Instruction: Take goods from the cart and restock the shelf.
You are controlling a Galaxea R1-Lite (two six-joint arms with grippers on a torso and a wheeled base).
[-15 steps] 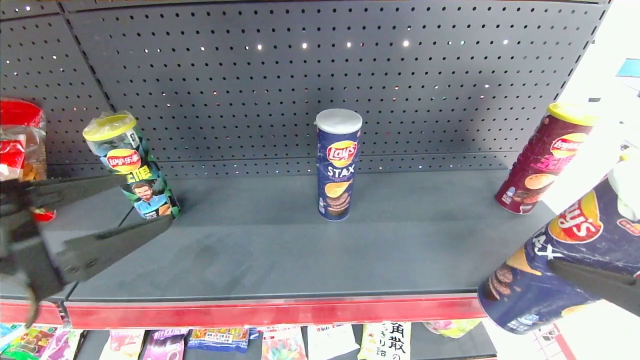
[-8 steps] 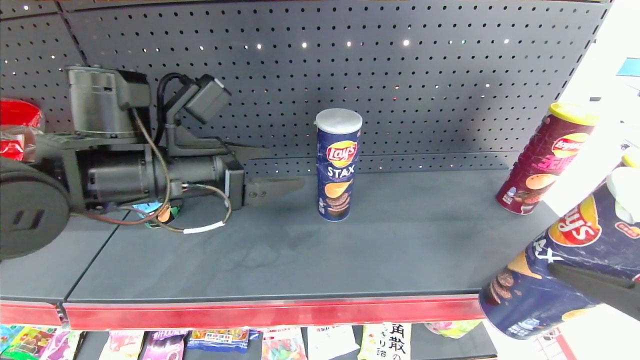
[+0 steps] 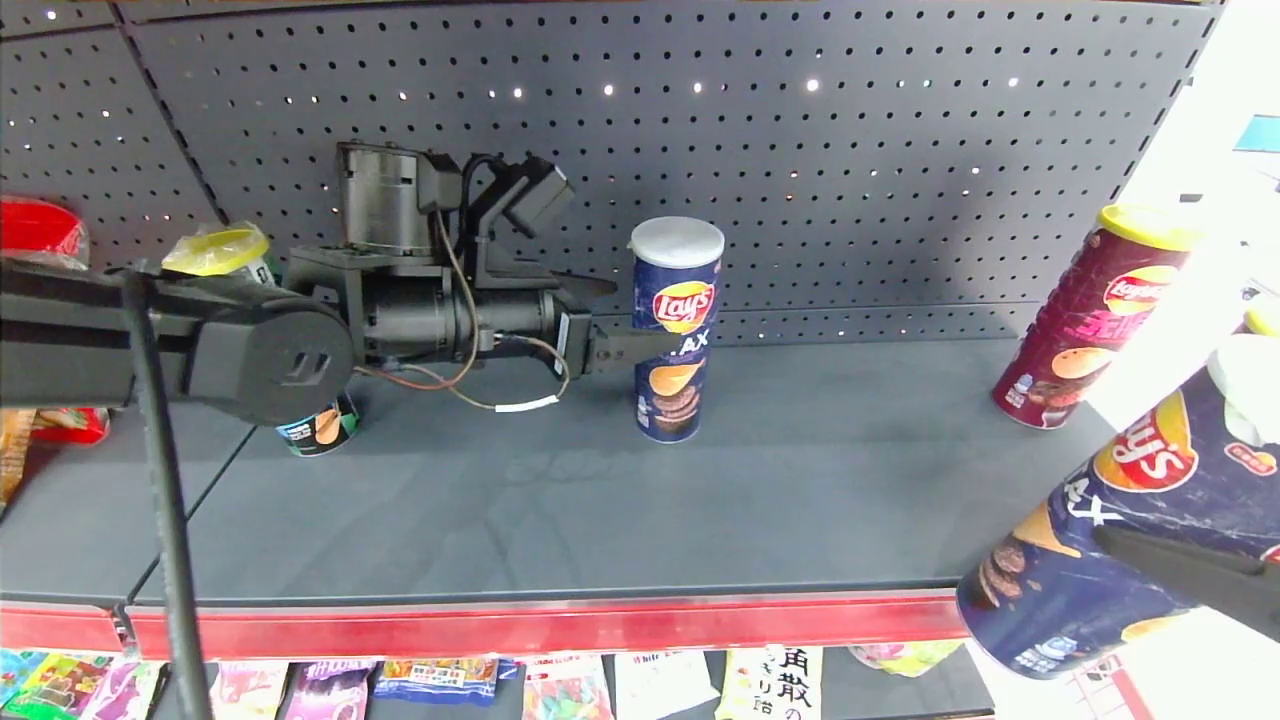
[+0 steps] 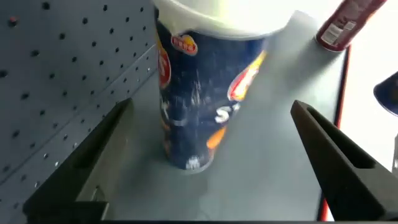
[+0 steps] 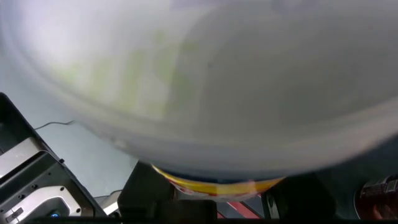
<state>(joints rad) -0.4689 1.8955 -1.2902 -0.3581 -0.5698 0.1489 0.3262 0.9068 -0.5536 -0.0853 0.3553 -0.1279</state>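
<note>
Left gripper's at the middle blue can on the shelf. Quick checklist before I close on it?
1. Open left gripper: ok, fingers spread wide.
2. Upright middle blue can: ok, standing on the shelf.
3. Can between the fingers: ok in the left wrist view; how far in, cannot tell.
4. Neighbours clear: ok, the yellow-lidded can and the maroon can stand well apart from it.
5. Hold of right gripper on the second blue can: ok, clamped, tilted, off the shelf front.
</note>
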